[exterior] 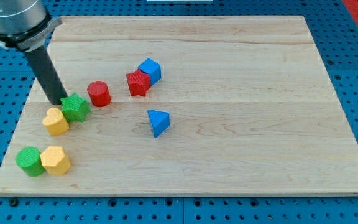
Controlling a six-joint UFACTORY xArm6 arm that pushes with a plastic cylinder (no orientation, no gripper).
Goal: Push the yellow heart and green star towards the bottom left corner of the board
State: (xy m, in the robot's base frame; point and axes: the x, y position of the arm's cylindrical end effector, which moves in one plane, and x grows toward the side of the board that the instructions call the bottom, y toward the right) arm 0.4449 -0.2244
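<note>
Nearest the camera, the wooden board [229,155] carries everything. I have no claw to report, only a rod; my tip [63,101] sits at the green star's [75,107] upper-left edge, poorly placed for a push down-left. Touching the star's lower left, the yellow heart [55,121] lies above the green cylinder [29,161] and yellow hexagon [56,160] occupying that corner.
</note>
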